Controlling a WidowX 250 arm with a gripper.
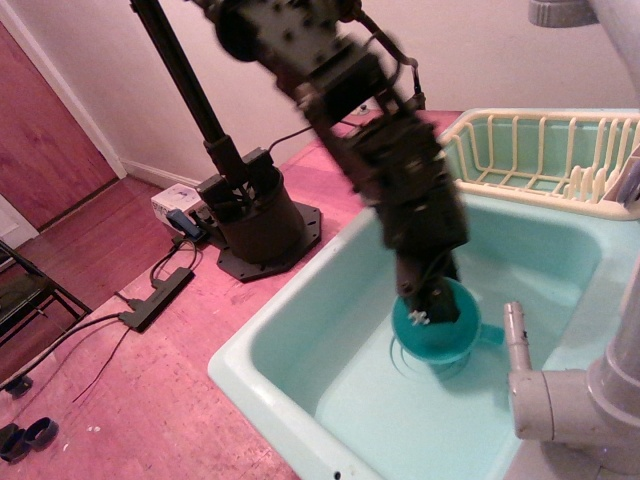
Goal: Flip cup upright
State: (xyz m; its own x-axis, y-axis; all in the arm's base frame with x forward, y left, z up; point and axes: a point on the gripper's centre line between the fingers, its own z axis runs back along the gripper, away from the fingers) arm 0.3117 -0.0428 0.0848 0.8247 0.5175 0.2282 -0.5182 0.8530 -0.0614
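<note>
The teal cup is inside the pale aqua sink basin, over the drain. Its open mouth faces up and toward the camera, and its handle points right. My black gripper reaches down from above, with its fingers at the cup's far rim, one finger apparently inside the mouth. It appears shut on the rim, and the cup seems lifted slightly off the basin floor. The arm is motion-blurred.
A cream dish rack sits at the sink's back right. A grey faucet spout stands at the front right, close to the cup's handle. The arm's base stands on the pink surface left of the sink.
</note>
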